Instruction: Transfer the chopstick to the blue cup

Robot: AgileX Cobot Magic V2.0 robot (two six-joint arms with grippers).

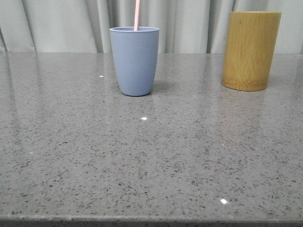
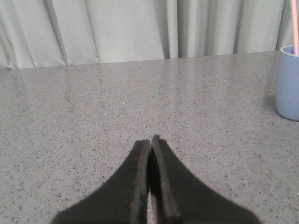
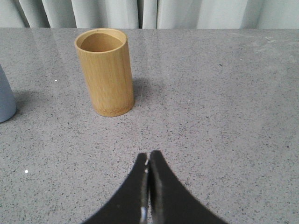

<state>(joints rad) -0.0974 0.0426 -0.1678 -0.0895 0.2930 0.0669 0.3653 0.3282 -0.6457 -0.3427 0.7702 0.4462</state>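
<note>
The chopstick (image 1: pixel 137 14) is seen standing inside the blue cup (image 1: pixel 135 60), so the transfer is judged done (the bamboo holder (image 1: pixel 250 49) looks empty). The left gripper (image 2: pixel 150 141) and right gripper (image 3: pixel 148 157) are pressed closed on nothing; no further move seems needed.

chopstick (image 1: pixel 137 14) top beyond picture edge

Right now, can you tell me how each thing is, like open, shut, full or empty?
chopstick: standing in the blue cup, top sticking out.
blue cup: upright, holding the chopstick.
bamboo holder: upright, looks empty inside.
left gripper: shut, holding nothing.
right gripper: shut, holding nothing.
</note>
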